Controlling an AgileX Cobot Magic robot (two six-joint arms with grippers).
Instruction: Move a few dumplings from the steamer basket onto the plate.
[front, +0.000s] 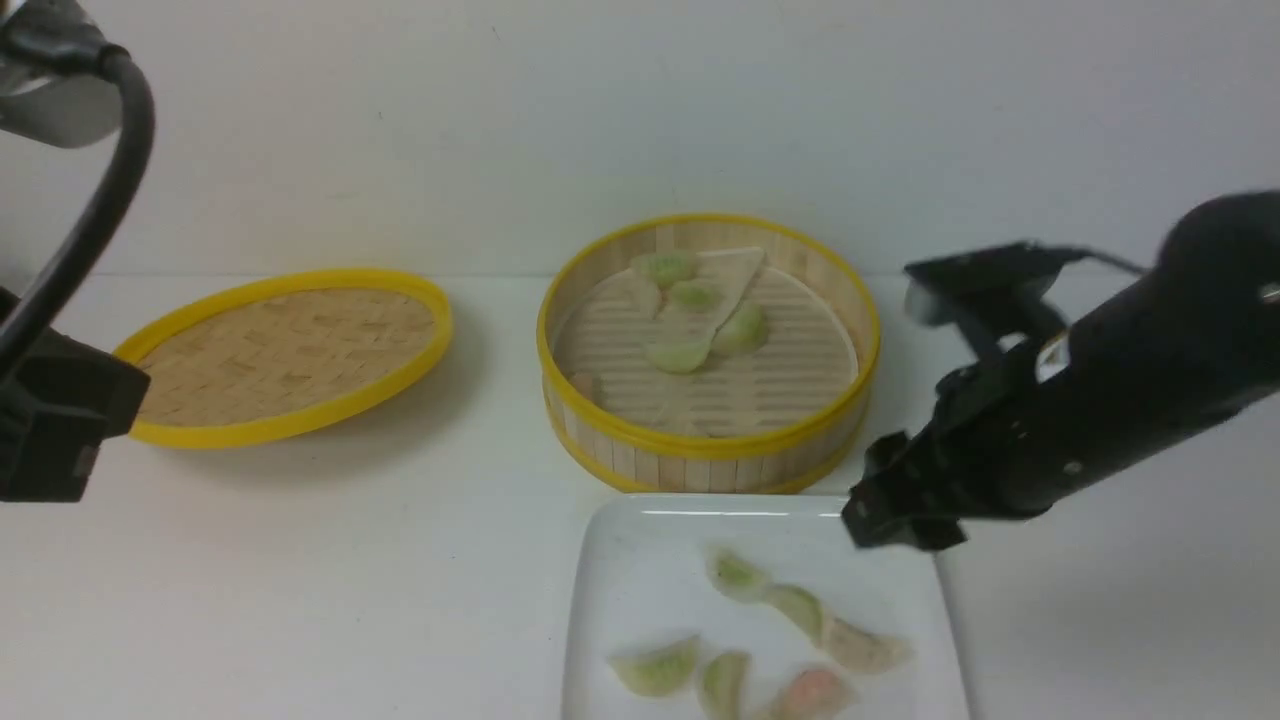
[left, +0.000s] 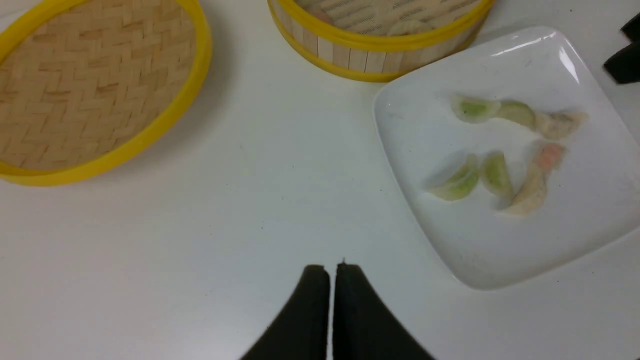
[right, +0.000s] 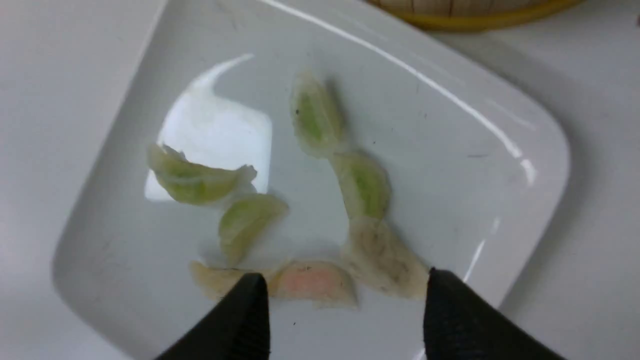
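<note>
right claw (right: 345, 287) spread over plate (front: 640, 590), far corner | left claw (left: 332, 272) pinched

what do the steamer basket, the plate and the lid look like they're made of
Steamer basket: apparently bamboo, matte pale slats; yellow rims, material unclear. Plate: likely glazed ceramic, possibly melamine; glossy white with sharp highlights. Lid: woven bamboo strips in herringbone, matte.

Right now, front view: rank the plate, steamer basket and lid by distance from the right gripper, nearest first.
1. plate: below the right gripper, which hangs open over its far right corner.
2. steamer basket: just behind the plate, in the centre.
3. lid: far over on the robot's left.
</note>
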